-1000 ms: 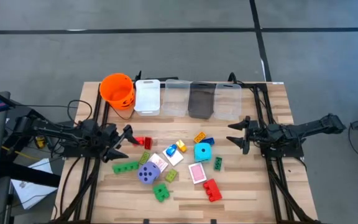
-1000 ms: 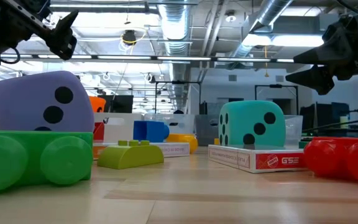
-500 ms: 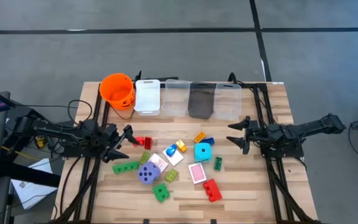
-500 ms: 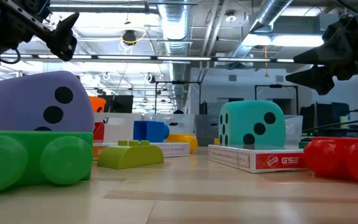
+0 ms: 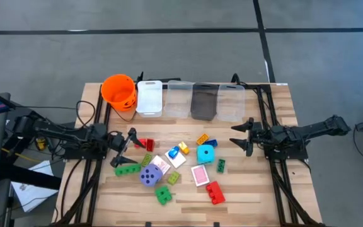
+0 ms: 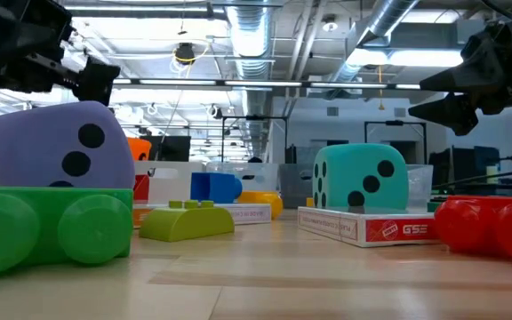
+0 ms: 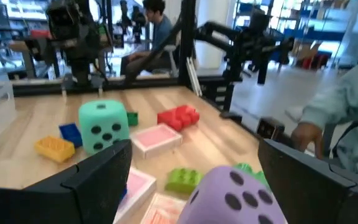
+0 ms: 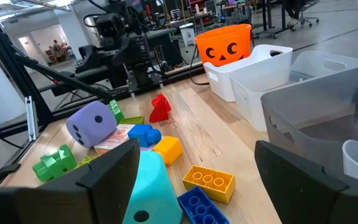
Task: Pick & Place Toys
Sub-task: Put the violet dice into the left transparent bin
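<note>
Tabletop (image 5: 257,189): two dice (image 5: 148,176), two red bricks (image 5: 215,193).

At lower right of the low view, the red edge of a playing-card box (image 6: 367,228) carries white lettering that reads "GSE". A second flat box (image 6: 238,213), lower centre, has small red print on its edge, too fine to read. No other lettering can be read in any view.

Pale wood-plank worktop (image 5: 244,189), smooth matt. Glossy plastic bricks (image 5: 215,192). Matt dice (image 5: 148,176). Clear plastic bins (image 5: 231,102). Shiny orange bucket (image 5: 118,89).
</note>
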You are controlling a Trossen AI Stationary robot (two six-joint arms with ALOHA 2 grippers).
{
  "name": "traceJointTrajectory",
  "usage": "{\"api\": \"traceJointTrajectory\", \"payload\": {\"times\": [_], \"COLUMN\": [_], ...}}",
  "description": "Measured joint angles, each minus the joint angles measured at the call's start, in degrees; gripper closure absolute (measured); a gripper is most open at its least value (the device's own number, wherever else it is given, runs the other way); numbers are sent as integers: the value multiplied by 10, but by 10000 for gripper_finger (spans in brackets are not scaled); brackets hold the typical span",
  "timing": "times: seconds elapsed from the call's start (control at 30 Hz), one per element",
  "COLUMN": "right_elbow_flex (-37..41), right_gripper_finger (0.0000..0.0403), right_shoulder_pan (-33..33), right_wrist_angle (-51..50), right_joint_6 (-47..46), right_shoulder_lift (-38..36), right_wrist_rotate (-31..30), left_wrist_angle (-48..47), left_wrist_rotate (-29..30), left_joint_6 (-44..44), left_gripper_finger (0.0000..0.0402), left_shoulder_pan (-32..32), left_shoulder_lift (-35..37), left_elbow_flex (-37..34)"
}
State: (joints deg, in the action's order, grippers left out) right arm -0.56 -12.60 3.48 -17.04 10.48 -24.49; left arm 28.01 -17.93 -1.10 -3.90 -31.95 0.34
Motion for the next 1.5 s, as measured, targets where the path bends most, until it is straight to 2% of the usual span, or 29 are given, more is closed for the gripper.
{"api": "traceJointTrajectory", "payload": {"times": [0.1, 0.2, 0.33, 0.5, 1.07, 1.37, 1.5], "right_elbow_flex": [0, 0, 0, 0, 0, 0, 0], "right_gripper_finger": [92, 92, 92, 92, 92, 92, 92], "right_shoulder_pan": [0, 0, 0, 0, 0, 0, 0], "right_wrist_angle": [0, 0, 0, 0, 0, 0, 0], "right_joint_6": [0, 0, 0, 0, 0, 0, 0], "right_shoulder_lift": [0, 0, 0, 0, 0, 0, 0], "right_wrist_rotate": [0, 0, 0, 0, 0, 0, 0], "left_wrist_angle": [0, 0, 23, 64, 68, 68, 68], "left_wrist_rotate": [3, 30, 40, 52, 61, 105, 106], "left_joint_6": [32, 72, 145, 187, 187, 153, 126], "left_gripper_finger": [60, 60, 60, 60, 58, 10, 6], "left_shoulder_pan": [0, -8, -35, -70, -151, -173, -183], "left_shoulder_lift": [-34, -68, -108, -138, -155, -155, -155], "left_elbow_flex": [0, 0, 0, 0, 0, 0, 0]}}
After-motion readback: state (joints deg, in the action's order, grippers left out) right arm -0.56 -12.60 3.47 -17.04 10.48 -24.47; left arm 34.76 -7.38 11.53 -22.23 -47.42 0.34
